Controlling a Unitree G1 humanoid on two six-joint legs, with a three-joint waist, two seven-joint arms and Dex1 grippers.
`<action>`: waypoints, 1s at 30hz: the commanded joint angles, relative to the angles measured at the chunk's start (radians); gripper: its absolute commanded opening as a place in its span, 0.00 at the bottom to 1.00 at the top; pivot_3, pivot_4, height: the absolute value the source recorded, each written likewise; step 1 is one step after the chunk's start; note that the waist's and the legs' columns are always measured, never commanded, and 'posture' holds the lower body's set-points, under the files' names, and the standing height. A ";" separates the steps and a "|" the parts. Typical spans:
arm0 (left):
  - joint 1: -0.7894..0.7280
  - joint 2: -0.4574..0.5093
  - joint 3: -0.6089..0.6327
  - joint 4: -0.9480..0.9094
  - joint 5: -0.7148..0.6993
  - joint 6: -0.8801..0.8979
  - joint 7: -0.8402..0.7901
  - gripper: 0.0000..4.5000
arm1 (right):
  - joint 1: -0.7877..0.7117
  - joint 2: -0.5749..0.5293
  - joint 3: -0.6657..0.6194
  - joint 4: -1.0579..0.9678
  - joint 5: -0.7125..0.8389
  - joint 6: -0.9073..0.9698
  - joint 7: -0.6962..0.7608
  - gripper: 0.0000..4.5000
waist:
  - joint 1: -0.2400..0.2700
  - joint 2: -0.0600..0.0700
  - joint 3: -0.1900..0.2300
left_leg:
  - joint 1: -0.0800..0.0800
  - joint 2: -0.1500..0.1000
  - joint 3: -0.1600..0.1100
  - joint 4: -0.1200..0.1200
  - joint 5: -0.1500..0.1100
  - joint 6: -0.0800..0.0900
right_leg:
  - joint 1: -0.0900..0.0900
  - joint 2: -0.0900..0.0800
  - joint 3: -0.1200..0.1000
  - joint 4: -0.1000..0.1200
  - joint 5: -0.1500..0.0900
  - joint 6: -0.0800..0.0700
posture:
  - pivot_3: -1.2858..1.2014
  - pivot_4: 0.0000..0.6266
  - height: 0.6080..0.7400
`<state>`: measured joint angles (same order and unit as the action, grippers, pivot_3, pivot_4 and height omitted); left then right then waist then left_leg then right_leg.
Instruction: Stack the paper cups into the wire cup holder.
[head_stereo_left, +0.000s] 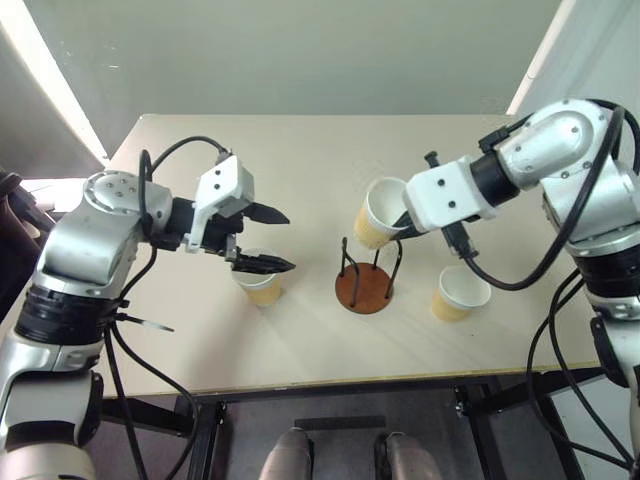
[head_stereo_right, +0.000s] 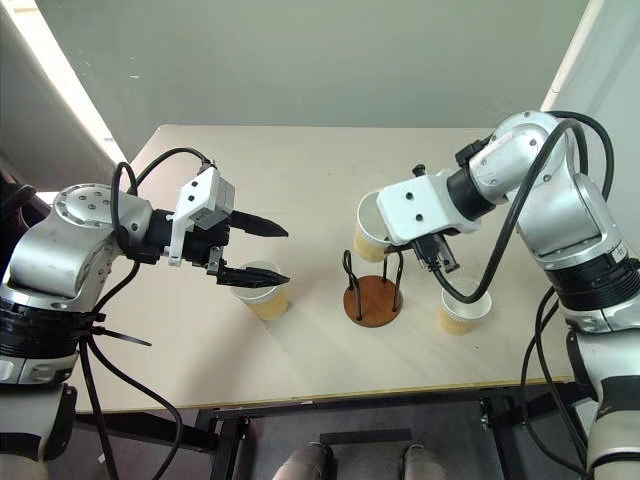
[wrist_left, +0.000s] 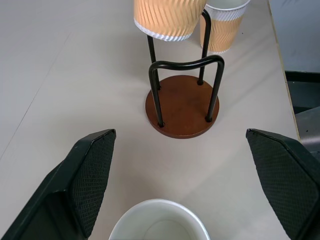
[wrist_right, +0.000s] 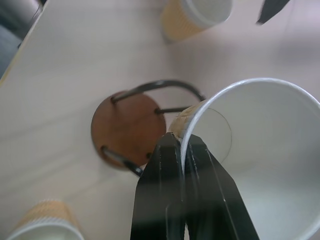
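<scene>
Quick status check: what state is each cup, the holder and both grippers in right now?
Held cup: lifted, tilted, above the holder, rim pinched.
Left cup: upright on the table, under the left gripper.
Right cup: upright on the table, untouched.
Wire cup holder: upright, empty.
Left gripper: open, holding nothing.
Right gripper: shut on the held cup's rim.

Ribbed paper cups (wrist_left: 169, 19), a smooth wooden base (wrist_left: 182, 107) with glossy wire hoops (wrist_left: 186, 65), a matt table (head_stereo_left: 300, 170).

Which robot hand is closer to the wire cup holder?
The right gripper, pinching a paper cup's rim just above the wire cup holder. The left gripper hangs open farther off, over another cup.
</scene>
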<state>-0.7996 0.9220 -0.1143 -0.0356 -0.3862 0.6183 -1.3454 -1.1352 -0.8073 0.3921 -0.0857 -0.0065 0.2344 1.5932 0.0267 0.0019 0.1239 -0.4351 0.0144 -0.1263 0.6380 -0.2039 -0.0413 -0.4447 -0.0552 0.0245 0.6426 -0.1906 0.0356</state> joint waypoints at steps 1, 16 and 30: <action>-0.012 0.011 0.021 -0.005 0.005 -0.015 0.003 1.00 | -0.001 -0.016 0.002 -0.023 -0.005 -0.022 0.018 0.01 | 0.000 0.000 0.000 | 0.000 0.000 0.000 0.000 0.000 0.000 | 0.000 0.000 0.000 0.000 0.000 0.000 | 0.52 0.24 1.00; 0.000 0.013 0.007 -0.004 0.042 -0.050 0.011 1.00 | 0.009 0.039 -0.003 -0.064 -0.010 0.011 -0.036 0.75 | -0.001 0.000 0.000 | 0.000 0.000 0.000 0.000 0.000 0.000 | 0.000 0.000 0.000 0.000 0.000 0.000 | 0.52 0.24 1.00; 0.001 0.137 -0.101 -0.110 0.375 -0.285 0.052 1.00 | -0.055 0.055 -0.195 -0.036 0.237 0.373 -0.123 0.75 | -0.004 -0.001 0.000 | -0.001 0.000 0.000 -0.002 0.000 0.000 | -0.001 0.000 0.000 -0.001 -0.002 -0.004 | 0.52 0.24 1.00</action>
<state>-0.7669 1.0457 -0.2214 -0.0925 -0.0341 0.3454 -1.3021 -1.1647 -0.7421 0.2316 -0.1106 0.2026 0.5882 1.4698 0.0229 0.0014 0.1236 -0.4357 0.0141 -0.1264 0.6357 -0.2040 -0.0411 -0.4454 -0.0550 0.0244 0.6417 -0.1931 0.0314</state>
